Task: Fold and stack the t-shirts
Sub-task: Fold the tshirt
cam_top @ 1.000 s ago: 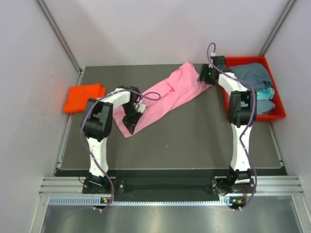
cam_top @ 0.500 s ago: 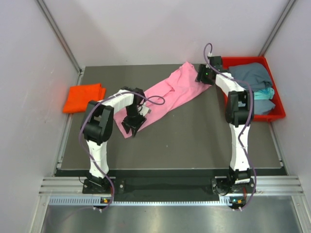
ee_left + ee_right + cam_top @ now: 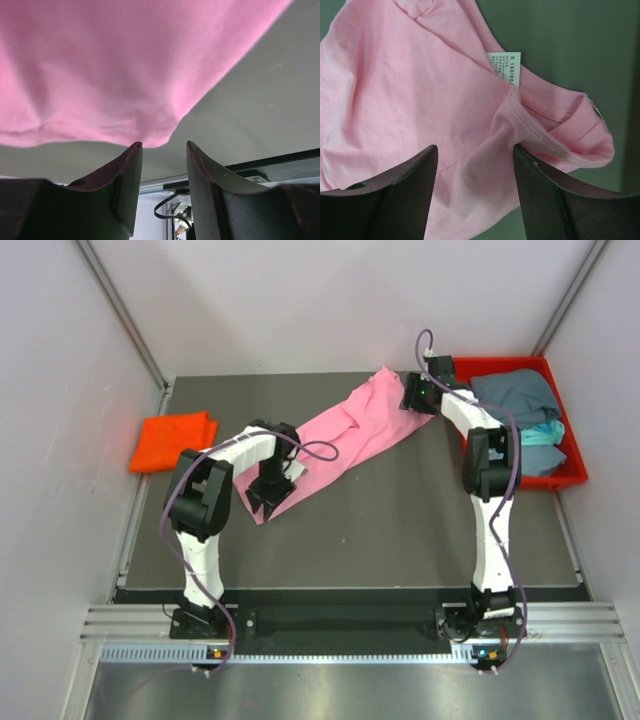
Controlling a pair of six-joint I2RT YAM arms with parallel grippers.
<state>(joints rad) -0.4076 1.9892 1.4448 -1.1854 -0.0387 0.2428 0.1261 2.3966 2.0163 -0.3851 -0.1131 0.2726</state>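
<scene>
Dark grey matte table (image 3: 400, 530), enclosed left, back and right by pale walls (image 3: 320, 300). Red plastic tray (image 3: 572, 445) at far right corner, close to right wall. Silver aluminium rail (image 3: 350, 620) along near edge, perforated strip (image 3: 340, 652) just below, brushed metal plate (image 3: 350, 690) lowest in the top view. Slanting metal posts (image 3: 125, 315) at both back corners.

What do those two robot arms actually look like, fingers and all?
The left arm and right arm are slim white tubes linked by chunky black joints, with a thin purple cable looping loosely alongside each. The left gripper and right gripper each end in two dark, curved fingers.
</scene>
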